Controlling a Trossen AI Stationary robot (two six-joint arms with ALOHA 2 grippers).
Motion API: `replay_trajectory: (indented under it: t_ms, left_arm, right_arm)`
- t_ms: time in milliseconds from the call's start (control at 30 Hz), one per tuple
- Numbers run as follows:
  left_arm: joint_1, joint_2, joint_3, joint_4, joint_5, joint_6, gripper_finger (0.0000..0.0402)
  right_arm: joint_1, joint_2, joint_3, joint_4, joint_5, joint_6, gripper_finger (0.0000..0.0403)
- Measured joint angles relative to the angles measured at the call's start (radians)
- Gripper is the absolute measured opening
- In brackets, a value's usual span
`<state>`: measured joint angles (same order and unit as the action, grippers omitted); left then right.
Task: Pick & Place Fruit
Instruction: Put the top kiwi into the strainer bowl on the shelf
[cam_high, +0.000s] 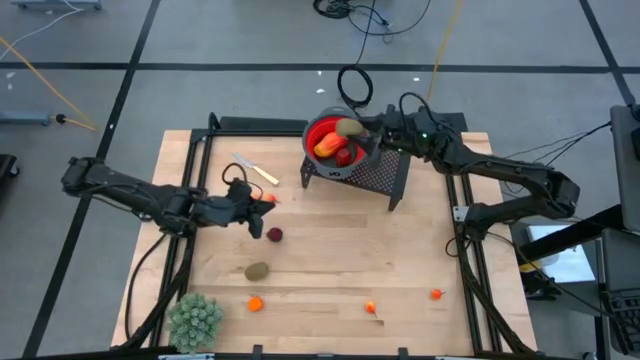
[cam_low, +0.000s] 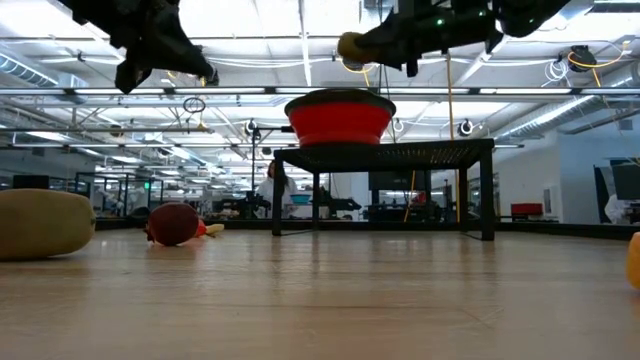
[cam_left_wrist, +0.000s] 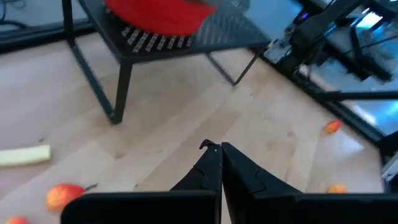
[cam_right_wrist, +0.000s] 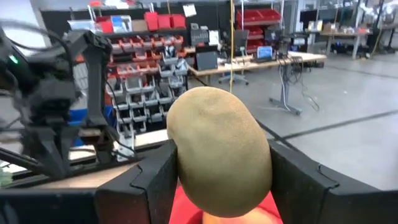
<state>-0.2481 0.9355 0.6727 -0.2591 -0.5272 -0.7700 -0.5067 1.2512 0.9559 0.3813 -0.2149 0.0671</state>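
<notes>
Right gripper (cam_high: 352, 127) grips one kiwi (cam_high: 348, 127) over red bowl (cam_high: 318, 132); left gripper (cam_high: 262, 226) closed, empty; second kiwi (cam_high: 258, 271) on table (cam_high: 330, 250).

Pale, smooth wood planks for the surface (cam_high: 330, 255); matt fuzzy brown kiwi (cam_right_wrist: 219, 152); glossy red plastic bowl (cam_low: 339, 117); black metal mesh stand (cam_high: 377, 176).

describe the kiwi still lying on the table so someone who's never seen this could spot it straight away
Start at the black mesh stand carrying the red bowl, then come toward the table's near edge, past the dark red round fruit. The kiwi lies there alone on bare wood: a dull brown oval, unlike the bright orange pieces nearby.
</notes>
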Motion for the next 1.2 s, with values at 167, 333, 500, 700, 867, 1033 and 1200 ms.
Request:
replay_trajectory:
  t_ms: [167,333,500,700,867,1033,1200]
  left_arm:
    - [0.007,-0.083,-0.051,0.015,0.001,0.017,0.0002]
    - [0.007,-0.153,-0.088,0.039,0.002,0.049,0.0001]
    - [0.006,-0.208,-0.109,0.042,0.003,0.098,0.0002]
    - [0.006,-0.275,-0.108,0.05,0.036,0.197,0.0002]
    - [0.006,-0.331,-0.108,0.044,0.039,0.269,0.0004]
    - [0.006,-0.38,-0.108,0.03,0.039,0.328,0.0004]
    - [0.006,-0.409,-0.108,-0.015,0.039,0.331,0.0002]
  right_arm:
    - [-0.004,0.053,0.042,-0.029,0.0,-0.032,0.0206]
    - [-0.004,0.108,0.095,-0.079,0.0,-0.069,0.0206]
    - [-0.004,0.145,0.143,-0.162,0.002,-0.109,0.0206]
    - [-0.004,0.164,0.181,-0.243,0.005,-0.121,0.0206]
    - [-0.004,0.162,0.206,-0.325,0.014,-0.157,0.0206]
    - [-0.003,0.164,0.213,-0.381,0.034,-0.158,0.0206]
    - [-0.003,0.163,0.213,-0.419,0.032,-0.165,0.0206]
